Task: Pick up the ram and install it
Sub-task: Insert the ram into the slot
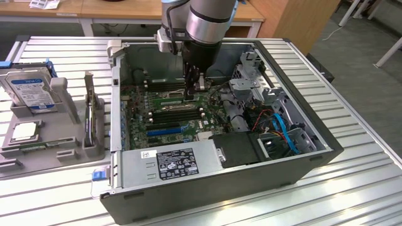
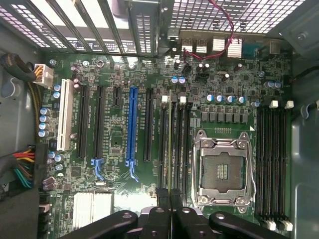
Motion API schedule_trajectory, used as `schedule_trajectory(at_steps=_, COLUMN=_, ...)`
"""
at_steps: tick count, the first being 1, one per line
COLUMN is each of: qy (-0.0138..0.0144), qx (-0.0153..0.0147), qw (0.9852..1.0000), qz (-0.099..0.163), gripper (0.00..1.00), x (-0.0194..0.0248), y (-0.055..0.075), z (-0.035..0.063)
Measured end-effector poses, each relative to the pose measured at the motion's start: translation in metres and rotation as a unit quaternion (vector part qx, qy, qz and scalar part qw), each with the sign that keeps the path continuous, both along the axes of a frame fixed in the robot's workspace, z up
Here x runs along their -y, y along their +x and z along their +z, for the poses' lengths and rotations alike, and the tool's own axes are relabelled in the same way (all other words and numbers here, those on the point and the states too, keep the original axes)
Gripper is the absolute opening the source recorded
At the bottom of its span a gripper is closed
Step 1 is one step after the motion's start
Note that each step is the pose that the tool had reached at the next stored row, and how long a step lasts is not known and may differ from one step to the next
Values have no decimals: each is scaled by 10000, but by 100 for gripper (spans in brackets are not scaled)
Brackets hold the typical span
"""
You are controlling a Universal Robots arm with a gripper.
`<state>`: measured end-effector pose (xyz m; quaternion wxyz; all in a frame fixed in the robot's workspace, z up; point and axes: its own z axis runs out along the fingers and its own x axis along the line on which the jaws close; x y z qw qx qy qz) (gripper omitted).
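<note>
A ribbed metal table (image 1: 358,188) is carrying one open computer case (image 1: 251,190), with wooden desks standing behind it. At the exterior view's left, one grey tray (image 1: 12,165) is holding one hard drive (image 1: 28,89) upright and one square silver CPU chip (image 1: 24,132) lying flat.

The single arm is reaching straight down into the case, and its gripper (image 1: 193,89) is hanging just over the motherboard (image 1: 160,134). In the wrist view the gripper (image 2: 170,196) is clamping its two black fingers (image 2: 161,198) together on the ram (image 2: 171,144). The stick is showing edge-on as one thin line, running along the memory slots (image 2: 180,149) just beside the one empty CPU socket (image 2: 223,167). Whether it is sitting in a slot or hovering over it I cannot tell.

Across the socket, four more black slots (image 2: 272,149) are lying side by side. One blue expansion slot (image 2: 132,127) and one white one (image 2: 63,117) are lying well apart from the ram.
</note>
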<state>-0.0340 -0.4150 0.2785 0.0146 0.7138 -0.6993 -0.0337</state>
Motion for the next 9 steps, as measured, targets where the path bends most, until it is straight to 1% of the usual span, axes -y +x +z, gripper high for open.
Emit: schedule_trajectory(at_steps=9, qy=0, qx=5, qw=10000, qz=0, gripper=12, x=0, y=0, z=-27)
